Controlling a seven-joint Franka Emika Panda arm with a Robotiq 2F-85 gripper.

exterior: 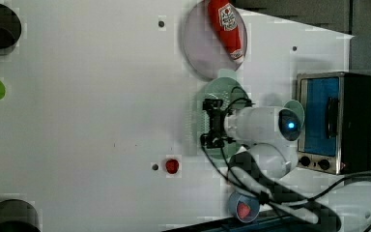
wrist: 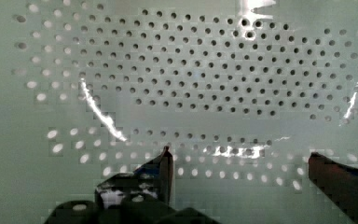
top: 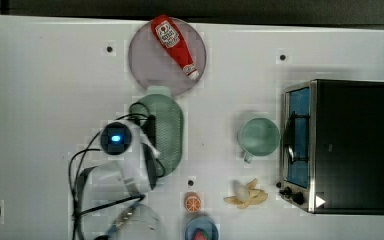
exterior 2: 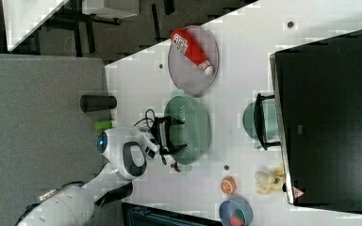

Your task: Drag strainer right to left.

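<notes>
We are at the dragging step: our gripper (exterior 2: 175, 136), fingers spread wide and holding nothing, is down inside the strainer (exterior 2: 193, 129), which sits on the table (top: 55, 75) just below the plate (top: 150, 60) in the top view. Contact is hard to judge; next we likely keep pulling sideways.

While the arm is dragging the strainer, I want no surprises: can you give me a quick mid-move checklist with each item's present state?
1. Gripper open inside the strainer: ok, fingers spread wide in the right view.
2. Fingers inside the perforated bowl: ok in the wrist view; contact with the bottom: cannot tell.
3. Table bare toward the top view's left: ok.
4. Strainer apart from the plate: not ok, its end tab meets the plate's rim.
5. Ketchup bottle lying on the plate: ok.
6. Mug apart from the strainer: ok.
</notes>
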